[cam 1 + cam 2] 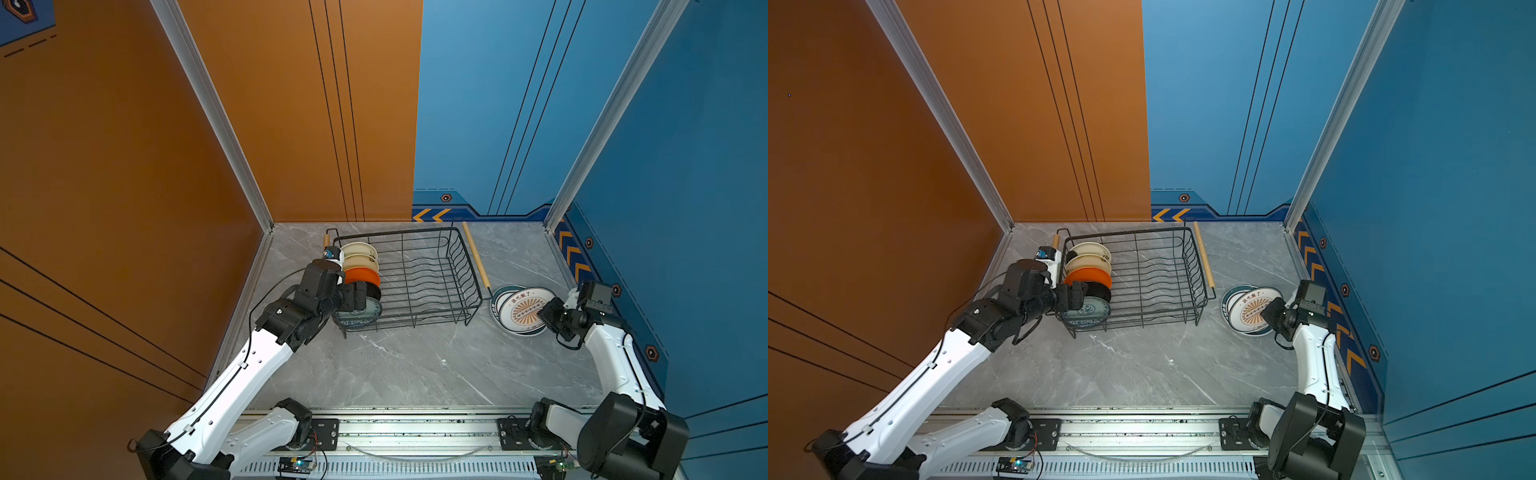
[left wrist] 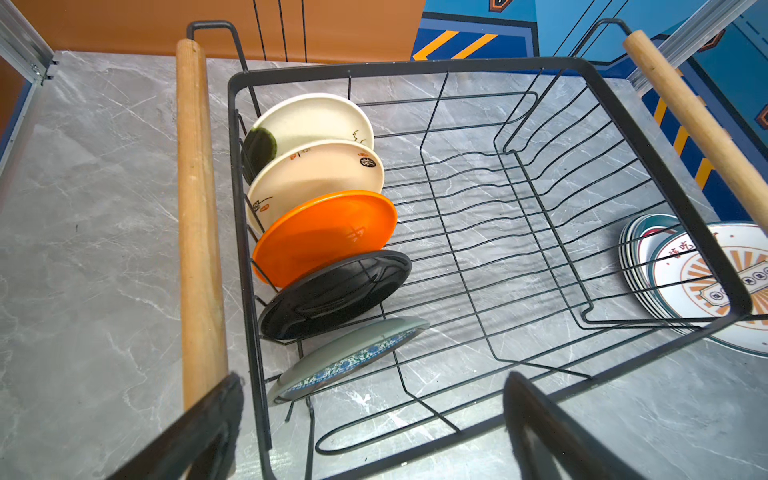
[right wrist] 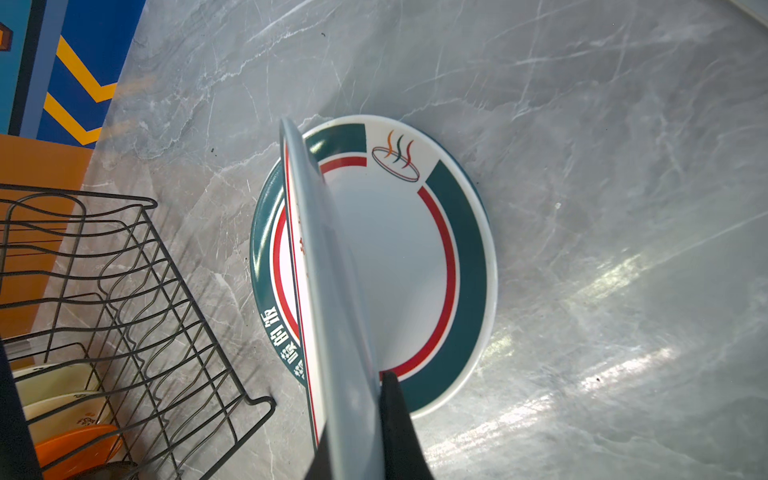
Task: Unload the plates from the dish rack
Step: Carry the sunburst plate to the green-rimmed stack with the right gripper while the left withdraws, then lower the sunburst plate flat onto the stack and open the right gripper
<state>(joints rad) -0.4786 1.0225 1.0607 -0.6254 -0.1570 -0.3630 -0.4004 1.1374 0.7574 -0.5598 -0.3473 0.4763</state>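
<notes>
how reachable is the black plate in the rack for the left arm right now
Probably yes: the left end effector is open, right at that end of the dish rack, whose top is open. The black plate leans between the orange plate and a blue-patterned plate, so finger room looks tight.

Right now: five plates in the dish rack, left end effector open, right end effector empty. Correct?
One error: the right end effector isn't empty. The right wrist view shows it shut on the sunburst plate, held on edge over the green-rimmed plate on the table. Five plates in the dish rack and the left end effector open are correct.
</notes>
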